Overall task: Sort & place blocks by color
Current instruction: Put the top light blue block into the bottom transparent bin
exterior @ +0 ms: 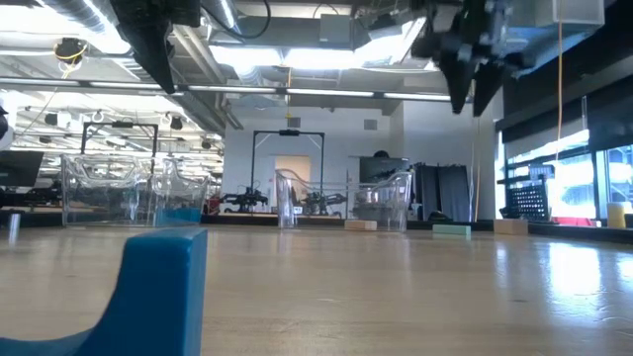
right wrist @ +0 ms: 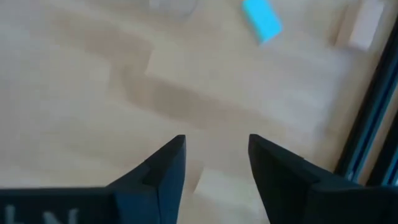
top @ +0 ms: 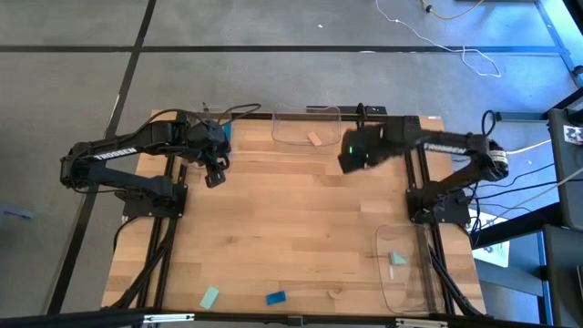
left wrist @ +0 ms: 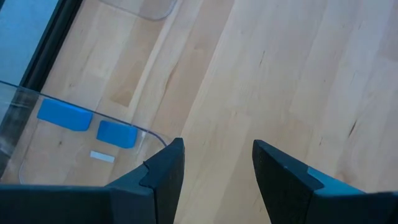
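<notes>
Both arms hang above the far half of the table (top: 291, 228), empty and between picks. Our left gripper (top: 215, 175) hovers beside the clear tray (left wrist: 74, 106) at the far-left corner, fingers (left wrist: 165, 174) spread apart with nothing between them; two blue blocks (left wrist: 65, 116) already lie inside that tray. Our right gripper (top: 351, 157) hangs near the far-centre tray (top: 305, 126), fingers (right wrist: 165, 171) likewise parted and holding nothing; one tan block (top: 314, 138) rests in that tray.

A third tray (top: 405, 269) at the near right holds a mint block (top: 398, 259). Two blocks wait loose along the near edge, a mint one (top: 209, 297) and a blue one (top: 276, 297), and a mint one and a tan one (top: 335, 293) at the far right.

We judge the sort roughly half done, with each colour assigned its tray. The next move calls for one arm to travel to the far edge, line its open fingers over a loose block, descend and close, then carry it to the matching tray. The blocks are small against the fingers, so centring matters.
</notes>
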Controlling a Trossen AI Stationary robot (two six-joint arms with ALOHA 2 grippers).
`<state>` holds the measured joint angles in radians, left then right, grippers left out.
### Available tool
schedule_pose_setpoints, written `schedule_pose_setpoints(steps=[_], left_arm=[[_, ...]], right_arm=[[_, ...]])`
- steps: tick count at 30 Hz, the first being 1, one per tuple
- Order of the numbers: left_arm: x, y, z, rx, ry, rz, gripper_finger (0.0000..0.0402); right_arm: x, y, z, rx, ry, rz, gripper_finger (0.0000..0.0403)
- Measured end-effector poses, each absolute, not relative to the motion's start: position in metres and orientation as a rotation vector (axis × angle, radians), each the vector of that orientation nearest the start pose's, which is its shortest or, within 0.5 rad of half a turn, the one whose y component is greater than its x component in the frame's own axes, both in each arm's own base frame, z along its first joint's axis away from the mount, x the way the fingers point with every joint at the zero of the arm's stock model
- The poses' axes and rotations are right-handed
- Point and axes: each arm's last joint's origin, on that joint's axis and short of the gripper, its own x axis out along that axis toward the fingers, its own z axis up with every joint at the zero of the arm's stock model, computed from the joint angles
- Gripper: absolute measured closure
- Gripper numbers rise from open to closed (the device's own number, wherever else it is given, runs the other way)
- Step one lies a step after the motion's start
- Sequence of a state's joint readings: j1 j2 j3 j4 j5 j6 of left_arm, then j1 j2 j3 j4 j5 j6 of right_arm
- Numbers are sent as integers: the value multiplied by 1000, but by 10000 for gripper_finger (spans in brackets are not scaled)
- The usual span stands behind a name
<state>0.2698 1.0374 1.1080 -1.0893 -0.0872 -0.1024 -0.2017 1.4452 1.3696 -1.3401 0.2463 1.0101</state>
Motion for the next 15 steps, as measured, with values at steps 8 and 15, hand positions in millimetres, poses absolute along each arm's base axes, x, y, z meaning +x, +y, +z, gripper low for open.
schedule_pose_setpoints(steps=[8, 15], left_arm=[[170, 50, 326, -223, 994, 408, 221], [170, 51, 326, -223, 977, 466, 221]], right_arm=[[223, -142, 292, 814, 1058, -1030, 228], [207, -182, 253, 882, 934, -936, 228]])
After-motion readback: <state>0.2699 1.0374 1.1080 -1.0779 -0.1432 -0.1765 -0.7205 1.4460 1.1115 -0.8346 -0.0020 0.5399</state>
